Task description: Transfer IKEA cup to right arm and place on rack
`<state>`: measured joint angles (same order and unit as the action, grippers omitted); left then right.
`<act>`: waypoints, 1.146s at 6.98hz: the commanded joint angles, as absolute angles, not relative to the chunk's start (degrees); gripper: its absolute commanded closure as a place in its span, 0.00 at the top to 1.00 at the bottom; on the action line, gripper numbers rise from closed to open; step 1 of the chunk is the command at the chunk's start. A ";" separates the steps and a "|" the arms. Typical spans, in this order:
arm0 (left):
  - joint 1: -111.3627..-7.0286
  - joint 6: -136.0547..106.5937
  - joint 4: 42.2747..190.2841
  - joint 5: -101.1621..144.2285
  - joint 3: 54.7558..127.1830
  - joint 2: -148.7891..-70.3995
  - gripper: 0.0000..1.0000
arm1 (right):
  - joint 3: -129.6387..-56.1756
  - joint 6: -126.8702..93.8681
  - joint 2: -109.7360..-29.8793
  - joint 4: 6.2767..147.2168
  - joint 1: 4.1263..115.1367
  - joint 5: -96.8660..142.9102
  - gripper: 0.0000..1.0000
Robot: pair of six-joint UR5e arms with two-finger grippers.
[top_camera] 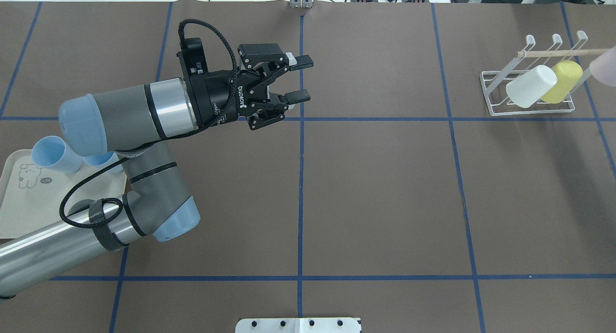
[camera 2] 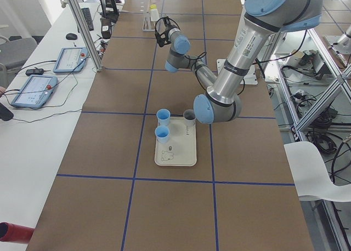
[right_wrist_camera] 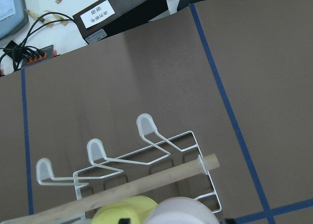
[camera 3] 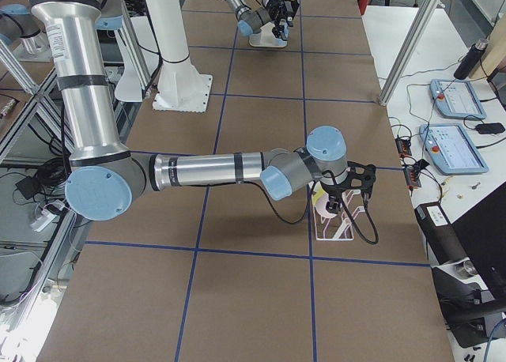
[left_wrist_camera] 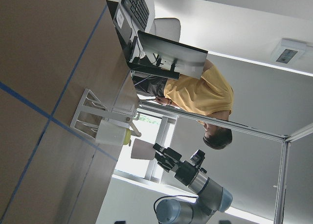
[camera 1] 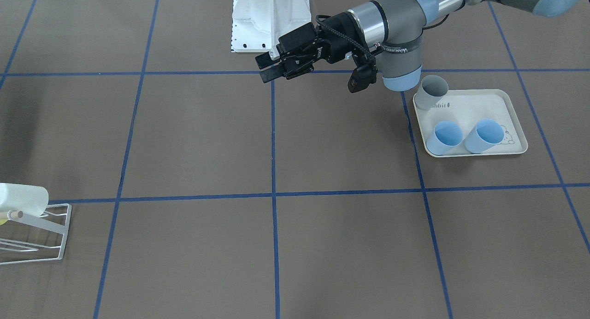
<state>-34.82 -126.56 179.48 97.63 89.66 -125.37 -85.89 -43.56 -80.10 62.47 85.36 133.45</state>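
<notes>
The white wire rack point(top_camera: 495, 90) stands at the far right of the table, with a wooden-tipped peg point(top_camera: 558, 51). A white cup point(top_camera: 531, 86) and a yellow cup point(top_camera: 564, 80) hang on it. In the left wrist view, my right gripper point(left_wrist_camera: 157, 153) is shut on a pale pink IKEA cup point(left_wrist_camera: 143, 149). It holds the cup beside the yellow cup at the rack's end. The cup also shows in the overhead view point(top_camera: 607, 66) and in the right wrist view point(right_wrist_camera: 181, 210). My left gripper point(top_camera: 303, 79) is open and empty over the table's middle.
A cream rabbit-print tray point(camera 1: 474, 104) at the robot's left holds two blue cups point(camera 1: 445, 137) point(camera 1: 484, 135) and a grey cup point(camera 1: 433, 92). My left arm's elbow hangs above the tray. Blue tape lines grid the brown table.
</notes>
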 commanded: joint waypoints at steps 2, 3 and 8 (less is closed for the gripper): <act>-34.72 -126.56 179.47 97.56 89.65 -125.33 0.70 | -84.81 -43.24 -79.72 62.05 84.55 131.75 0.00; -34.72 -126.56 179.47 97.56 89.65 -125.33 0.70 | -84.73 -43.24 -79.72 62.05 84.55 131.75 0.00; -34.72 -126.56 179.47 97.47 89.65 -125.33 0.70 | -83.94 -43.24 -79.72 61.96 83.50 130.78 0.00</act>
<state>-34.72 -126.56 179.47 97.54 89.65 -125.33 -84.07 -43.15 -79.87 61.97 84.04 130.94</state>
